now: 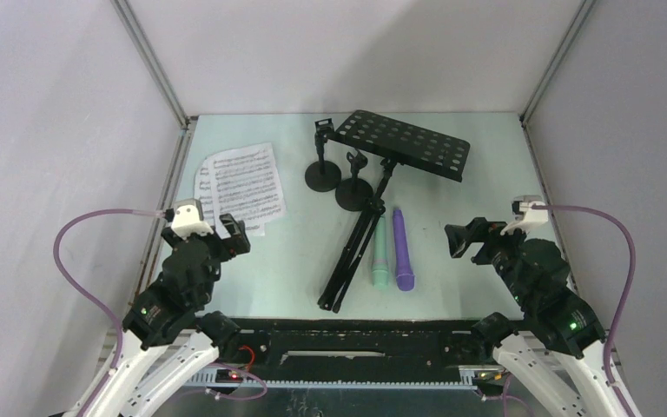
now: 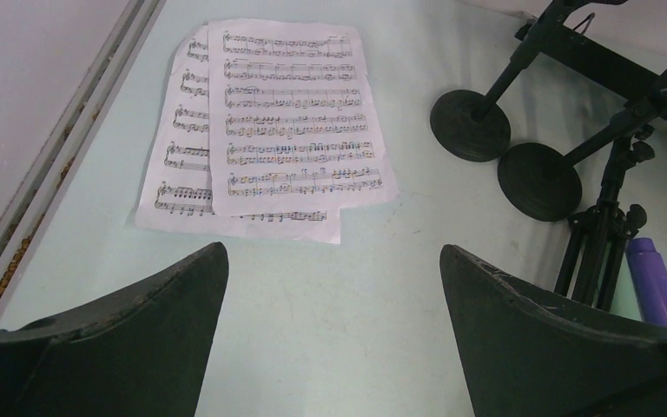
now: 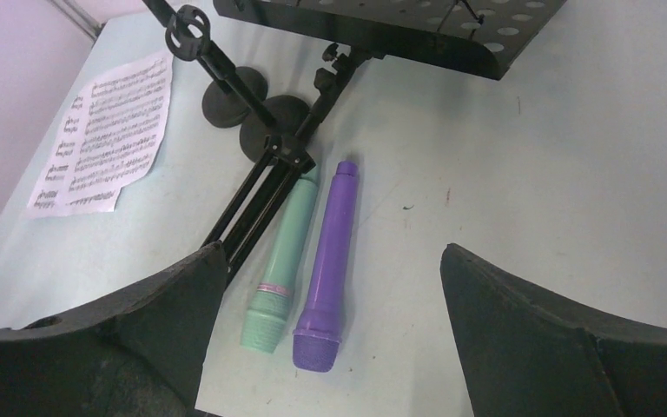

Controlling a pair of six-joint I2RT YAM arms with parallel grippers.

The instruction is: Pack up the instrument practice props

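Observation:
The black music rack (image 1: pixel 404 143) lies tipped over mid-table, its folded tripod legs (image 1: pixel 352 256) pointing toward me. Two black round-based mic holders (image 1: pixel 321 174) (image 1: pixel 353 193) stand left of the plate. The mint-green microphone (image 1: pixel 380 252) and purple microphone (image 1: pixel 402 250) lie side by side right of the legs. White sheet-music pages (image 1: pixel 239 187) lie at the left. My left gripper (image 1: pixel 233 233) is open and empty just near of the pages (image 2: pixel 287 122). My right gripper (image 1: pixel 458 239) is open and empty to the right of the microphones (image 3: pixel 326 261).
Grey walls with metal corner posts (image 1: pixel 152 65) enclose the mint-green table (image 1: pixel 486 187) on three sides. A black rail (image 1: pixel 356 334) runs along the near edge between the arm bases.

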